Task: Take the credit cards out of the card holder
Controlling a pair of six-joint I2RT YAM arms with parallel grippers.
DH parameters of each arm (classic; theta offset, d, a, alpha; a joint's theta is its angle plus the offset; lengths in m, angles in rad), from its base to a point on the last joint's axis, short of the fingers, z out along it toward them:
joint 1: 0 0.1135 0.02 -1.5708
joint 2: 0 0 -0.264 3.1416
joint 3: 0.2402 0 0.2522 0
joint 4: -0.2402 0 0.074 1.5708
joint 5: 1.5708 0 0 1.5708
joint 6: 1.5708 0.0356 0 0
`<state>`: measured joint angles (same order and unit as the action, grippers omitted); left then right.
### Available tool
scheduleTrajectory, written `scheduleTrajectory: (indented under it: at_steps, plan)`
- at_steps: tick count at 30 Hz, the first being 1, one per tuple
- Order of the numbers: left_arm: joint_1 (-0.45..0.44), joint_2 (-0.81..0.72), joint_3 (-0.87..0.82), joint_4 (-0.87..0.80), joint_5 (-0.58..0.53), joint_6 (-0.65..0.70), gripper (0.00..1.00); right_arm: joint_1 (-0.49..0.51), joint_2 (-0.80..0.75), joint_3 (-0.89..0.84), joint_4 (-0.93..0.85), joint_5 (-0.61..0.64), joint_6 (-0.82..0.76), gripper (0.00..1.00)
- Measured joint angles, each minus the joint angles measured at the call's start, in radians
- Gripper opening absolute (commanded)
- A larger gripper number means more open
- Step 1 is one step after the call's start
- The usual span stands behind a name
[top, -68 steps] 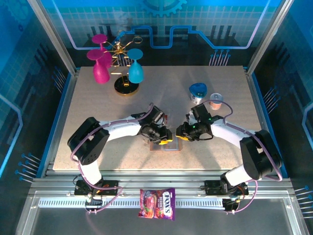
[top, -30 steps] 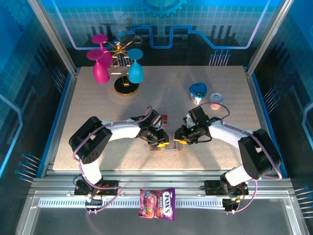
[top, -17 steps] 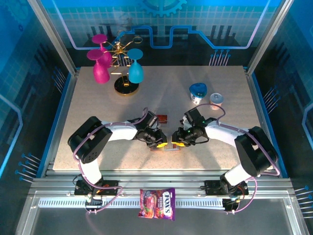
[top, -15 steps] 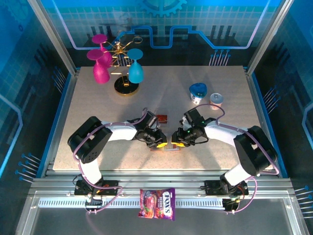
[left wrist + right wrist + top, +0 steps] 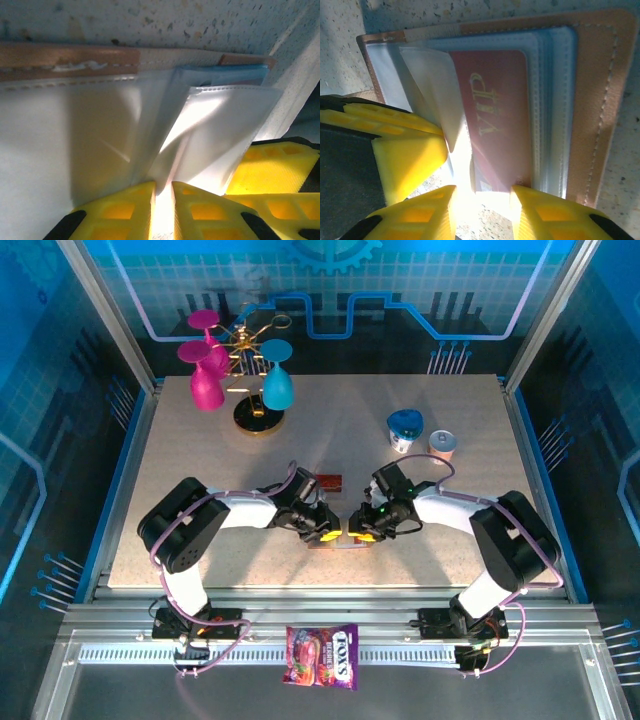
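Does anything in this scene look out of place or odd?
Yes. The candy packet lies off the table, on the metal ledge at its near edge. In the card holder, one clear sleeve is folded up.

This looks like a robotics lab or demo cell, probably purpose-built: a speckled surface [image 5: 200,490] boxed in by aluminium frame posts [image 5: 105,310] and blue panels [image 5: 400,280] printed with circuit traces, with two white arms [image 5: 240,508] bolted to a metal rail [image 5: 330,615] at its near edge.
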<state>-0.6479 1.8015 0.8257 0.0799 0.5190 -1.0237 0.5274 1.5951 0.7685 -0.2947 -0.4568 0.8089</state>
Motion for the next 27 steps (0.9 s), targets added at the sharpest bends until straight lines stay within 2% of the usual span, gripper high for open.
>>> scheduleTrajectory:
  at_steps: [10, 18, 27]
  plan:
    - [0.013, -0.036, -0.031, 0.048, 0.009, -0.029, 0.21, 0.004, 0.004, 0.011, 0.020, -0.008, 0.015, 0.28]
    - [0.052, -0.229, -0.031, 0.006, -0.017, -0.021, 0.28, 0.005, 0.004, 0.034, 0.023, -0.011, 0.026, 0.29]
    - [0.121, -0.421, -0.060, -0.067, -0.070, 0.020, 0.38, 0.052, 0.018, 0.131, 0.016, -0.019, 0.034, 0.38]
